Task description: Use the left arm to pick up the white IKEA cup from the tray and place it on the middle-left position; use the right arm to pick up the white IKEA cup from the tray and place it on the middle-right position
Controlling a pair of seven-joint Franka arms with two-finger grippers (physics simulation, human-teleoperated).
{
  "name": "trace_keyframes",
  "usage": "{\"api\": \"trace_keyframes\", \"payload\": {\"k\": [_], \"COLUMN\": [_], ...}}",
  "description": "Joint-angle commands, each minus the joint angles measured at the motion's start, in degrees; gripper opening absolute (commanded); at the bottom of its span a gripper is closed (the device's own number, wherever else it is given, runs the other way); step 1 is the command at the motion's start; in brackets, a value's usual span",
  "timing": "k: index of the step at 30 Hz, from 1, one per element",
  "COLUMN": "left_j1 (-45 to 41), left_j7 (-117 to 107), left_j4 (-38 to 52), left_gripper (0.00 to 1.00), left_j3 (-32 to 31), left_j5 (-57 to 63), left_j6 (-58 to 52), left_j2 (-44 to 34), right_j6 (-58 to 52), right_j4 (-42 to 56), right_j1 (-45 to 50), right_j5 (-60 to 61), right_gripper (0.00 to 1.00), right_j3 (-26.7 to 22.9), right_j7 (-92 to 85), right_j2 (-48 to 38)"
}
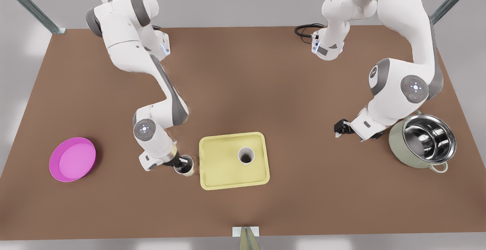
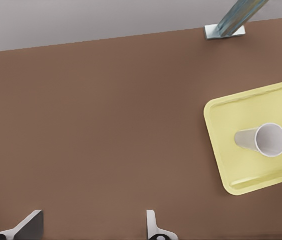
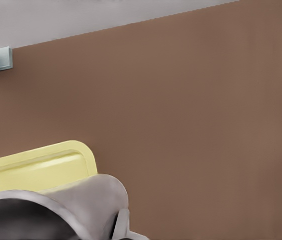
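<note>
- White cup [image 1: 246,155] [image 2: 263,140]: stands upright, mouth up, inside the tray [image 1: 212,181] [image 2: 220,150], on the half toward the front view's right.
- Second white cup [image 1: 186,165] [image 3: 81,205]: clamped in the right gripper [image 1: 182,164], just beside the tray's edge on the front view's left. Whether it touches the tabletop cannot be told.
- Left gripper [image 1: 339,128] [image 2: 91,232]: fingers spread, nothing between them. It hangs well apart from the tray on the front view's right, near the pot [image 1: 425,140]; this arm waits.
- Handling, as a judgement: each cup looks light, rigid, smooth-walled and thin, so it may slip or tip under a glancing touch. The likely hold is one finger inside the rim and one outside, or a pinch across the wall below the rim.
- Caution: an off-centre approach could topple the cup in the tray.
- Also present: magenta dish [image 1: 72,159], far to the front view's left.
</note>
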Motion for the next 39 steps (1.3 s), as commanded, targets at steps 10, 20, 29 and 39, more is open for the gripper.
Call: {"api": "trace_keyframes", "payload": {"k": [10, 20, 29, 39], "left_j1": [-0.1, -4.4, -14.77, -24.53], "left_j7": [-4.27, -9.35, -29.94, -48.39], "left_j4": [0.07, 0.16, 0.6, 3.5], "left_gripper": [1.0, 1.0, 1.0, 1.0], "left_j3": [0.03, 0.03, -0.15, -0.76], "left_j5": [0.54, 2.82, 7.04, 7.92], "left_j6": [0.1, 1.14, 5.63, 16.44], "left_j2": [0.41, 2.17, 7.88, 16.58], "right_j6": [-5.17, -3.06, -5.25, -30.64], "right_j4": [0.03, 0.03, 0.03, 0.03], "right_j1": [-20.62, -20.53, -20.71, -19.56], "right_j5": [-4.35, -3.91, -3.56, -3.91], "right_gripper": [0.12, 0.35, 1.0, 1.0], "right_j3": [-0.14, -0.14, -0.05, 3.11], "right_j7": [-60.68, -59.89, -60.15, -34.07], "right_j2": [5.39, 7.5, 5.4, -20.26]}}
